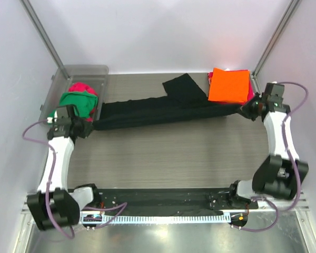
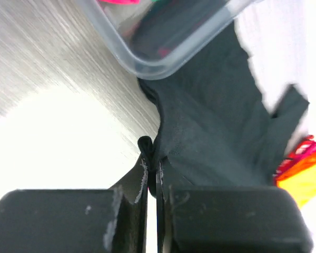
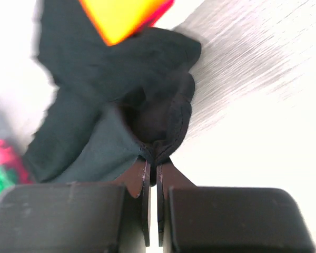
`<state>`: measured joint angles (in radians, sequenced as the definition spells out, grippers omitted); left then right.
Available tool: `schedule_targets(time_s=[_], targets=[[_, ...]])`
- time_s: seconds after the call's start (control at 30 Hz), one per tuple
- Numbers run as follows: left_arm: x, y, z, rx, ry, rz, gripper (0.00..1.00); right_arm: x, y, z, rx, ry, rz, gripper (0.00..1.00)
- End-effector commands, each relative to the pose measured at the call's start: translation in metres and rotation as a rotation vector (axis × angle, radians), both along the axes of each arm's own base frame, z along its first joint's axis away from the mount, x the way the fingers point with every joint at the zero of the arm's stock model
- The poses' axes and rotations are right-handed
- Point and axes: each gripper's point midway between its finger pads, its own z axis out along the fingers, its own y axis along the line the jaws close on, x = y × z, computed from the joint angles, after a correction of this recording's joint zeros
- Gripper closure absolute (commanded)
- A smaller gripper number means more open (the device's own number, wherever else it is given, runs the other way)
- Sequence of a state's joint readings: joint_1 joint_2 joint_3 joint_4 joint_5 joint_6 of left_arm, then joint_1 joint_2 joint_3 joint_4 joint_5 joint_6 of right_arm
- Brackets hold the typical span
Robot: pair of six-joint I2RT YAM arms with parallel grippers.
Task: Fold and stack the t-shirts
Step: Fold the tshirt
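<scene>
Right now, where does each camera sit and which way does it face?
Top external: above and behind the robot, looking down at the table; both arms show, the black t-shirt stretched between them.
Left wrist: on the left arm, facing forward; left gripper shut on cloth beside the clear bin.
Right wrist: on the right arm; right gripper shut on the other end, orange shirt beyond.
Shared: both wrists see that t-shirt and the orange shirt.
</scene>
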<state>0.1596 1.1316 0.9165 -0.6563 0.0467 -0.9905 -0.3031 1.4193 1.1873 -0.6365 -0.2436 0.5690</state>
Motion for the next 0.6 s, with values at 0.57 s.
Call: schedule_targets(time_s=[0.57], targets=[[-0.136, -0.016, -0.060, -0.085, 0.200, 0.120, 0.94, -0.167, 0.016, -0.102, 0.161, 0.278, -0.269, 0.93]])
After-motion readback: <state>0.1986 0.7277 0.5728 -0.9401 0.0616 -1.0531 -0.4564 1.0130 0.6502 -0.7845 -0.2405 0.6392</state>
